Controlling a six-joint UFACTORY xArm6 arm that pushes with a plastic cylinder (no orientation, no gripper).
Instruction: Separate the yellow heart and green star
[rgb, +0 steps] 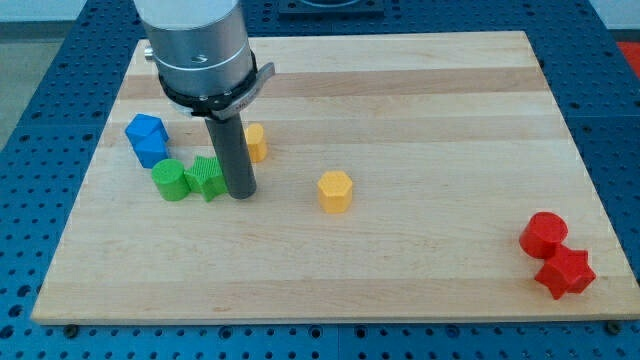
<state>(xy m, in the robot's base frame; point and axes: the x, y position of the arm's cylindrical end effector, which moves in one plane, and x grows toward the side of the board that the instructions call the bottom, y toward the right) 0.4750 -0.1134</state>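
Observation:
My tip (241, 192) rests on the board at the view's left of centre. The green star (206, 177) lies right against its left side. The yellow heart (256, 142) sits just above and right of the rod, partly hidden behind it. The rod stands between the two blocks. A green round block (171, 180) touches the star's left side.
A blue block (147, 138) lies up-left of the green pair. A yellow hexagon block (335, 190) sits right of my tip. A red round block (544, 235) and a red star (564, 272) lie near the wooden board's (420, 90) bottom right corner.

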